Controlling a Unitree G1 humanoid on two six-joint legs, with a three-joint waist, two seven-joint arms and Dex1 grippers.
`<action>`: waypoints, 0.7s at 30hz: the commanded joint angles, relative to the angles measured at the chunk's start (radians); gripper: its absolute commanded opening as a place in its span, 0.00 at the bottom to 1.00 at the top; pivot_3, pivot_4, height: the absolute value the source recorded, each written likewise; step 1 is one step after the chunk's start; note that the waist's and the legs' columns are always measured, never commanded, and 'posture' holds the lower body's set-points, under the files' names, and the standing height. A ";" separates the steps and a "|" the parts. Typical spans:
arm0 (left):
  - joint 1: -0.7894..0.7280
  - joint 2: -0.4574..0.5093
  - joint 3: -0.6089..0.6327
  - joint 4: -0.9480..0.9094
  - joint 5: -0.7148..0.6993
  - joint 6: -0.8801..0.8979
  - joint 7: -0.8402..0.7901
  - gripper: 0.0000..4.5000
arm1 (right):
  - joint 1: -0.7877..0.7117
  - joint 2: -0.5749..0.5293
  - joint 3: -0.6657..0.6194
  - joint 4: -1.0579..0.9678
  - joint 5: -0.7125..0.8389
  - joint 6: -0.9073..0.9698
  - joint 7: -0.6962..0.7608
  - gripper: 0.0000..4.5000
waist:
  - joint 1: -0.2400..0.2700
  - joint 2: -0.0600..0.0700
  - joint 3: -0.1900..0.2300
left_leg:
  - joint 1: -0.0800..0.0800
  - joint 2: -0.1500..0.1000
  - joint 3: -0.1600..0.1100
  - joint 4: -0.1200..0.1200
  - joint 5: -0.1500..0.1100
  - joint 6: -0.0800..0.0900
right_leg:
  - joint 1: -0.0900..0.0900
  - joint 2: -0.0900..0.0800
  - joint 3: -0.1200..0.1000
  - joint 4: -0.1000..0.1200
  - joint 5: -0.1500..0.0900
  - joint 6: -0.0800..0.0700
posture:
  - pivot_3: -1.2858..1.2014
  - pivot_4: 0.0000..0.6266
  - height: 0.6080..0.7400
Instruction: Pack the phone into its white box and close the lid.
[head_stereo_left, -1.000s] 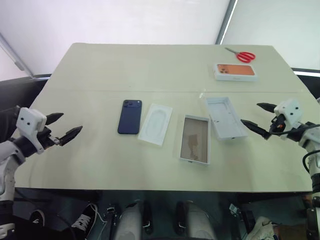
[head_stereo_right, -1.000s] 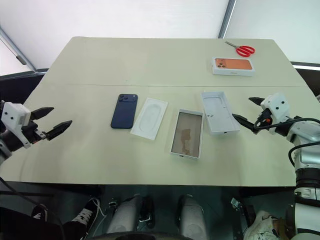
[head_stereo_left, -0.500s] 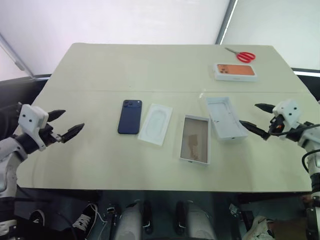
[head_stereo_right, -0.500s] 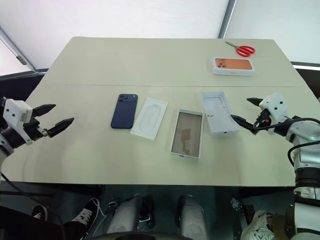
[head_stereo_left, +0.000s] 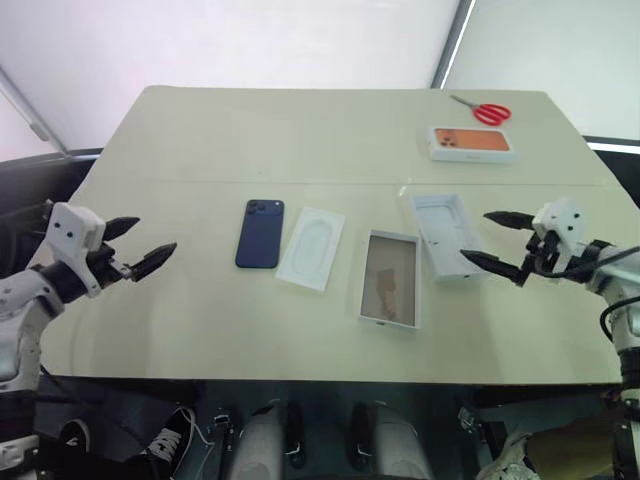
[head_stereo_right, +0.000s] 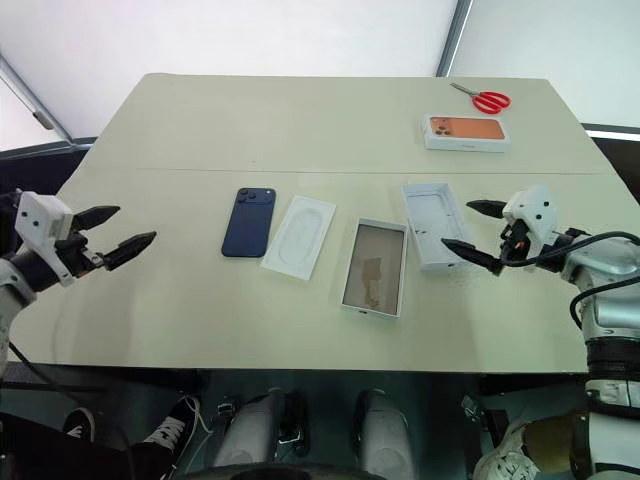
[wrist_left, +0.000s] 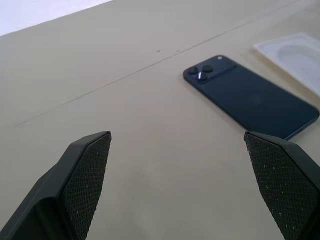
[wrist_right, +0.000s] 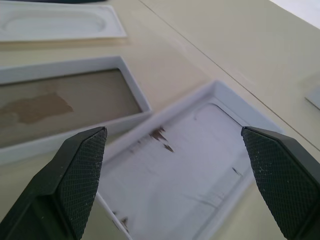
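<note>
Your beige rectangular table (head_stereo_left: 200, 320) has wide bare room along its near edge and across the far half; four items sit in a row at mid-table, only the last two touching.

The slim dark navy-blue phone (head_stereo_left: 260, 233) lies flat, back up, at the left end of the row. Its long axis runs near-to-far, camera cluster at the far left corner. Just right of it lies the thin white insert with an oval recess (head_stereo_left: 311, 247), then the shallow white cardboard box with brownish inside (head_stereo_left: 390, 278), long axis also near-to-far and empty. Next right, the white lid (head_stereo_left: 448, 235) lies inside-up, tilted slightly off the box's line.

Your left gripper (head_stereo_left: 137, 246) hovers over the table's left edge, well apart from the phone, jaws spread wide, holding nothing. Your right gripper (head_stereo_left: 490, 241) hovers just beside the lid's right edge, jaws also wide and empty.

Far right corner: the white box printed with an orange phone (head_stereo_left: 471, 143) and red-handled scissors (head_stereo_left: 486, 110).
</note>
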 joint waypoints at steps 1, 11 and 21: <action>-0.021 -0.023 -0.058 -0.123 -0.039 0.089 0.035 1.00 | -0.032 0.023 0.017 -0.099 0.007 0.015 -0.038 1.00 | 0.000 0.000 0.000 | 0.000 0.000 0.000 0.000 0.000 0.000 | 0.000 0.000 0.000 0.000 0.000 0.000 | 0.52 0.24 0.98; -0.222 -0.246 -0.274 -0.122 -0.051 0.292 0.181 1.00 | -0.061 0.161 0.158 -0.194 -0.040 0.009 -0.101 1.00 | 0.009 -0.001 0.000 | 0.000 0.000 0.000 0.002 0.002 0.003 | 0.002 0.004 -0.001 0.000 0.000 0.001 | 0.52 0.24 0.98; -0.432 -0.431 -0.410 0.133 0.064 0.329 0.279 1.00 | -0.056 0.168 0.161 -0.185 -0.053 -0.011 -0.130 1.00 | 0.004 -0.001 0.000 | 0.001 -0.001 0.000 0.003 0.002 0.003 | 0.003 0.005 -0.001 0.002 0.000 0.001 | 0.52 0.24 0.98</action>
